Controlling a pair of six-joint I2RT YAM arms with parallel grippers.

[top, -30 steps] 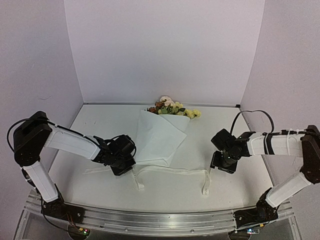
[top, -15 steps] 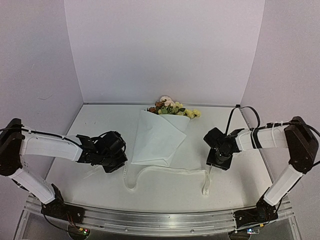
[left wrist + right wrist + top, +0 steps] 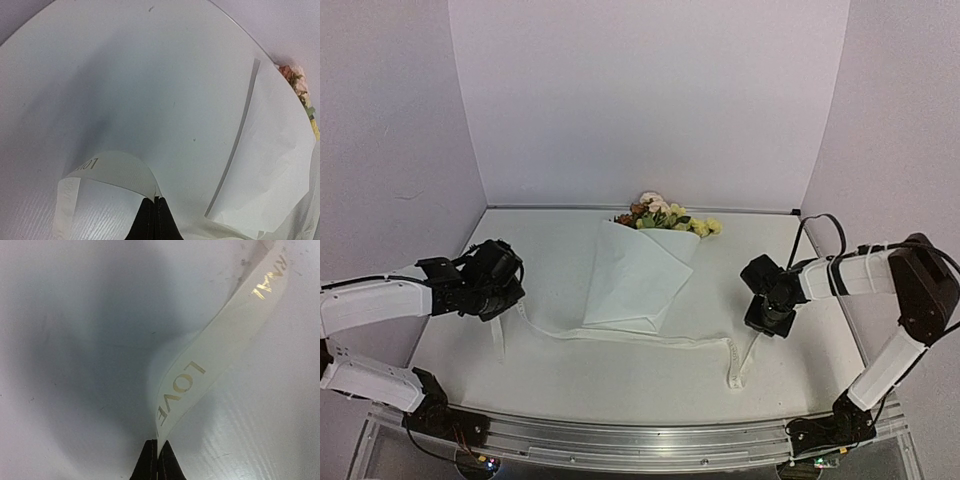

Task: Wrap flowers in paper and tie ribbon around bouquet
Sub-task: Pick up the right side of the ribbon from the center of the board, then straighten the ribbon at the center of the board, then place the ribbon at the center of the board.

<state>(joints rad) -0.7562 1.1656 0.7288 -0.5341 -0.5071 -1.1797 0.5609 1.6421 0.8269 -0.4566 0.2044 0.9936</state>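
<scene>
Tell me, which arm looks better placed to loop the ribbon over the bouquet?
Probably left. The left end effector pinches the ribbon, which runs directly to the bouquet's narrow end; the stretch at the right end effector sags loosely.

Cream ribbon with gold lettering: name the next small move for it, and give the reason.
Probably draw both ends apart to pull the ribbon straight in front of the white paper cone of flowers. The left gripper and right gripper are each shut on an end of the narrow cream fabric ribbon, which lies slack along the cone's near tip, not yet around it.
</scene>
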